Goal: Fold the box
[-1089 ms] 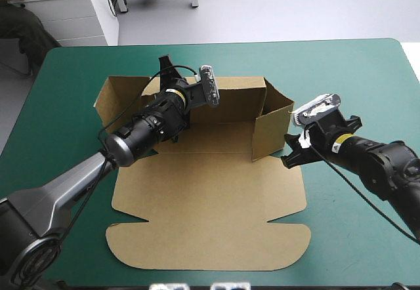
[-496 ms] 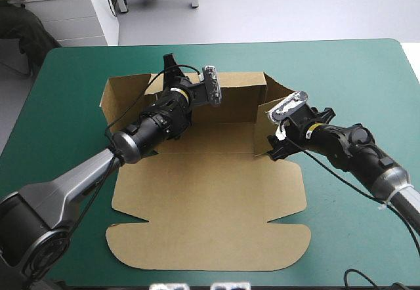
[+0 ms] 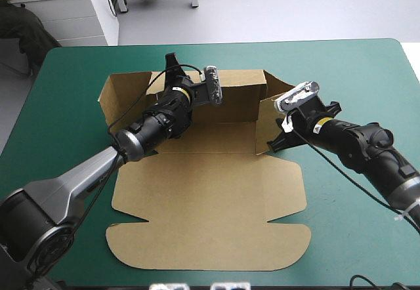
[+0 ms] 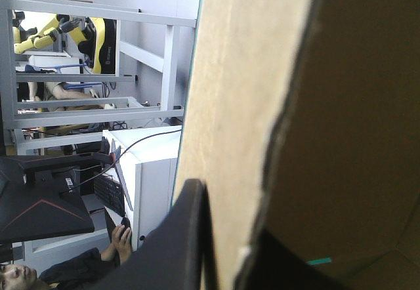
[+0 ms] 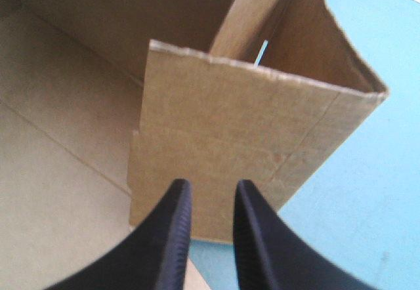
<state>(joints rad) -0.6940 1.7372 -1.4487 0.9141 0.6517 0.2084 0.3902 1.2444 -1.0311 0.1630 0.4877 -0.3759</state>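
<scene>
The brown box (image 3: 210, 198) lies on the teal-green cover with its lid flat toward the near edge, and its back wall (image 3: 236, 100) and right wall standing. My left gripper (image 3: 172, 73) sits at the back wall's left end. In the left wrist view it (image 4: 226, 237) is shut on the board's edge (image 4: 249, 106). My right gripper (image 3: 279, 136) is against the front flap of the right wall. In the right wrist view its fingers (image 5: 209, 191) stand a narrow gap apart in front of that flap (image 5: 223, 126), nothing between them.
The box's left flap (image 3: 118, 96) stands splayed outward near the table's left side. Bare teal-green cover (image 3: 354, 60) stretches to the right of the box and beyond it. A white cabinet (image 3: 72, 14) stands past the far left corner.
My right gripper has come in from the cover on the right to the right wall's front flap. The left gripper edged a little to the right, still on the back wall.
</scene>
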